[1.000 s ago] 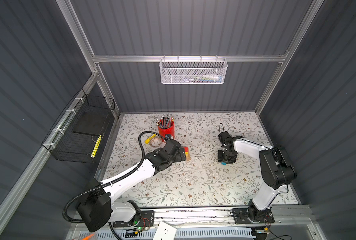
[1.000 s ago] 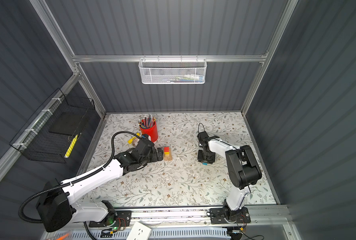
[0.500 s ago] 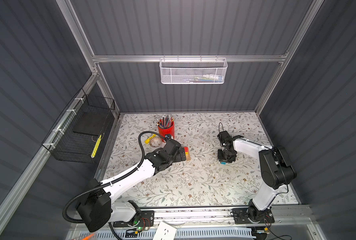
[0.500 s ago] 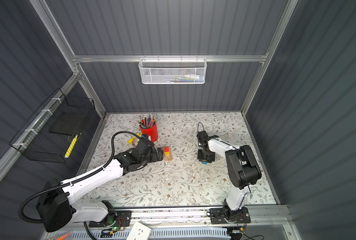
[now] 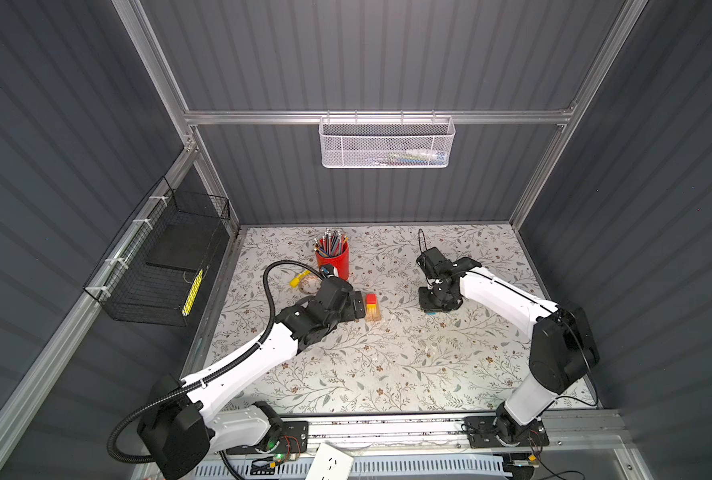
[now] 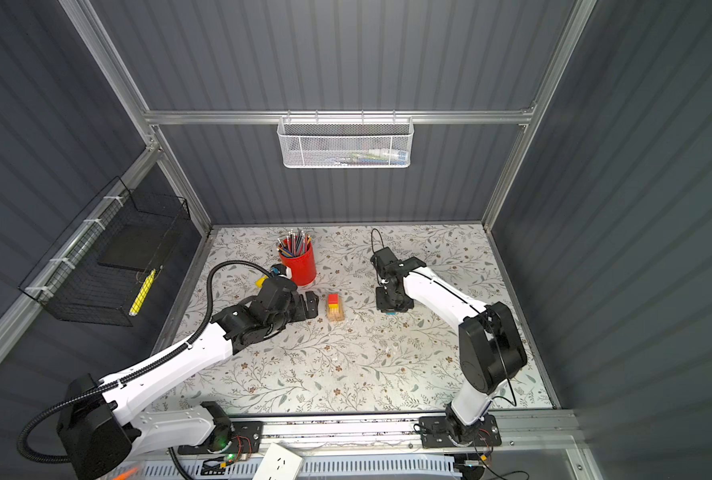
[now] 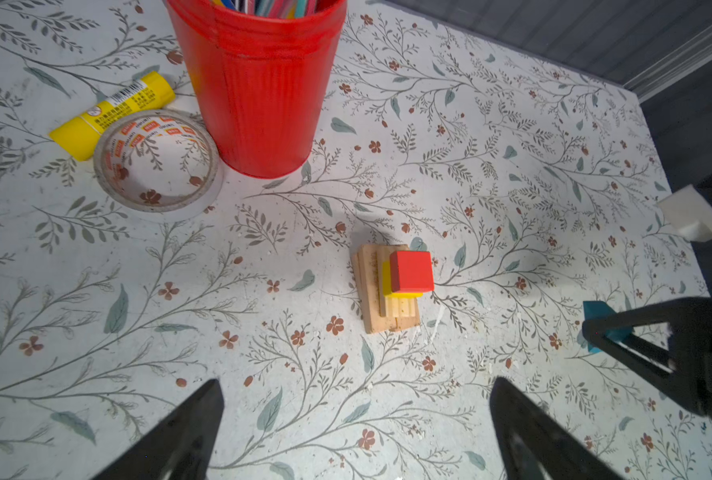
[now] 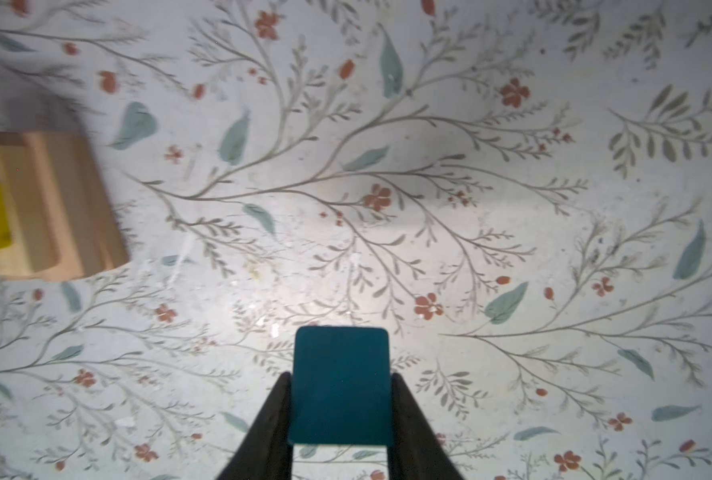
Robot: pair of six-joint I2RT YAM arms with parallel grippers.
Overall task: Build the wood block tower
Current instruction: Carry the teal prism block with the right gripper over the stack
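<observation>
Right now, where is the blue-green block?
The teal block is pinched in the right gripper, right of the middle in both top views, apart from the tower standing to its left.

Pencil cup (image 5: 332, 261) behind block tower (image 5: 372, 306)

Floral table (image 5: 387, 374): block stack (image 5: 372, 308) mid-surface; pencil cup (image 5: 332, 261) at stack's 11 o'clock; tape roll (image 7: 156, 162), glue stick (image 7: 109, 112) at cup's 8 o'clock.

left claw (image 7: 356, 382): jaws wide apart | right claw (image 8: 341, 376): pointing down, jaws clamped narrow
</observation>
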